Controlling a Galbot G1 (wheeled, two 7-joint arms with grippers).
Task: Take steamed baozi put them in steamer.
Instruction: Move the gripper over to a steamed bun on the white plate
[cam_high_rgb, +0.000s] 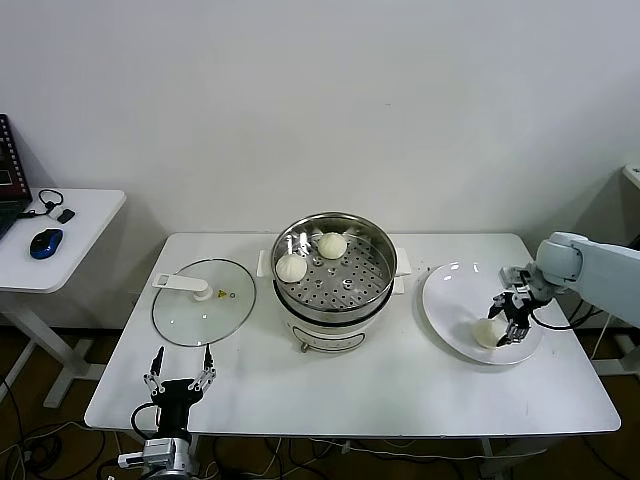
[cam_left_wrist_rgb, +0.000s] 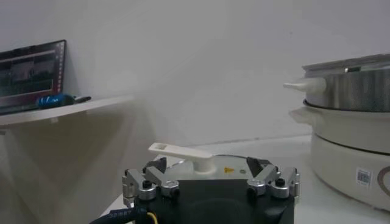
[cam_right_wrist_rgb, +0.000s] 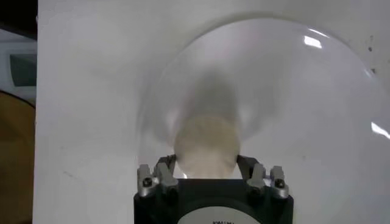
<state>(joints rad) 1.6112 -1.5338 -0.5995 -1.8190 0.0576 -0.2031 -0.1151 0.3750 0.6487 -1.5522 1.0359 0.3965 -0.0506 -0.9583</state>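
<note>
Nearest the head camera, the left gripper (cam_high_rgb: 180, 381) sits parked at the front edge of the white surface (cam_high_rgb: 380, 395), in front of the glass lid (cam_high_rgb: 203, 301), its fingers spread with nothing between them. Left of the steamer (cam_high_rgb: 333, 276) lies that lid; inside the steamer two buns rest on the perforated floor, one bun (cam_high_rgb: 291, 267) by the left wall, another (cam_high_rgb: 332, 245) toward the back. Right of the steamer sits a white plate (cam_high_rgb: 450, 300), and the right gripper (cam_high_rgb: 507, 329) is down over it, fingers on either side of a third bun (cam_high_rgb: 488, 332); whether they pinch it I cannot tell.
</note>
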